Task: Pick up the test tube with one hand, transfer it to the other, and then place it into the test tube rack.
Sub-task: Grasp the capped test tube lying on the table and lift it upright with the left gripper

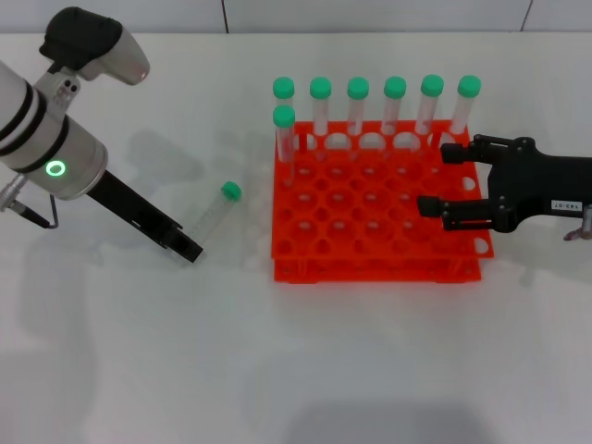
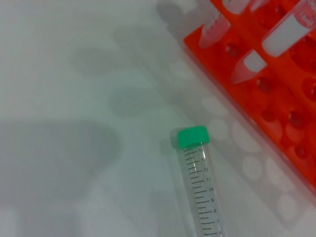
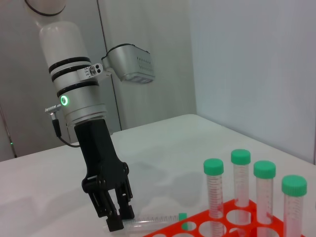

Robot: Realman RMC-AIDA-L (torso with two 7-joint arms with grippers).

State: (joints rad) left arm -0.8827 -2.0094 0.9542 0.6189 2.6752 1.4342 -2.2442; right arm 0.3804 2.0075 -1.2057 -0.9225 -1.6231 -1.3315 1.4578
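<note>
The test tube (image 1: 215,211) lies flat on the white table left of the rack, its green cap pointing toward the back. My left gripper (image 1: 190,250), black with a green wrist light, is low over the table with its tips right at the tube's bottom end. In the right wrist view the left gripper (image 3: 118,219) shows a gap between its fingers, and the test tube (image 3: 153,218) lies beside them. The left wrist view looks down on the test tube (image 2: 201,187). My right gripper (image 1: 449,182), labelled with a white sticker, hovers open over the right side of the test tube rack (image 1: 370,268).
Several green-capped tubes (image 1: 395,106) stand in the rack's back row, and one more (image 1: 284,134) stands at the left of the second row. The rack (image 2: 281,89) edge lies close to the lying tube. Bare white table spreads in front.
</note>
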